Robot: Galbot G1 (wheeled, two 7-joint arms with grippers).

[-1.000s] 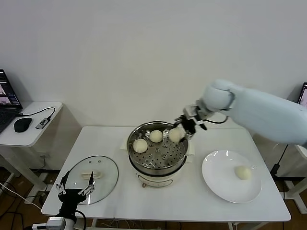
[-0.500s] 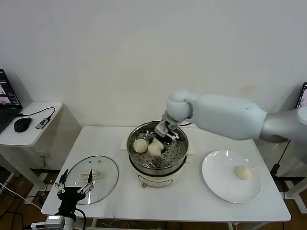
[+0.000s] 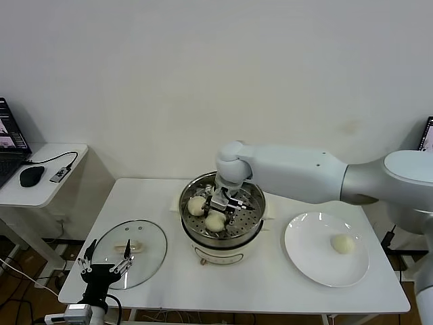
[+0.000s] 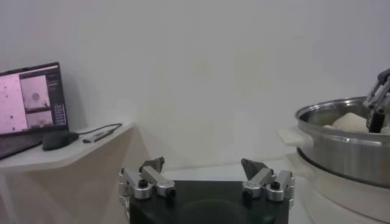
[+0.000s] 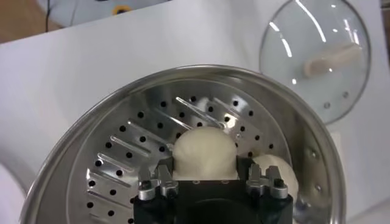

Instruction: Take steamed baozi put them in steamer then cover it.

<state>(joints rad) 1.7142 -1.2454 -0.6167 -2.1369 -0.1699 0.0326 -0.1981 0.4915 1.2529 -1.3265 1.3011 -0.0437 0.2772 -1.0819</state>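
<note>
The steamer (image 3: 185, 218) stands mid-table with its perforated tray bare in places. My right gripper (image 3: 223, 204) reaches down into it, shut on a steamed baozi (image 3: 215, 221) that is low over the front of the tray. In the right wrist view that baozi (image 5: 204, 149) fills the space between the fingers of the right gripper (image 5: 205, 165), and another baozi (image 5: 278, 171) lies beside it. A second bun (image 3: 196, 204) rests at the tray's left. One baozi (image 3: 344, 244) remains on the white plate (image 3: 312, 254). The cover (image 3: 135, 252) lies flat at the table's left front, with my open left gripper (image 3: 105, 269) parked beside it.
A side table (image 3: 47, 193) on the left carries a laptop (image 4: 30, 100), a mouse (image 3: 31, 176) and a cable. In the left wrist view the steamer (image 4: 341, 149) is off to one side of the left gripper (image 4: 204, 167). A white wall stands behind the table.
My right arm swung left across the steamer with the baozi and came down to the front of the tray. The left arm has not moved.
</note>
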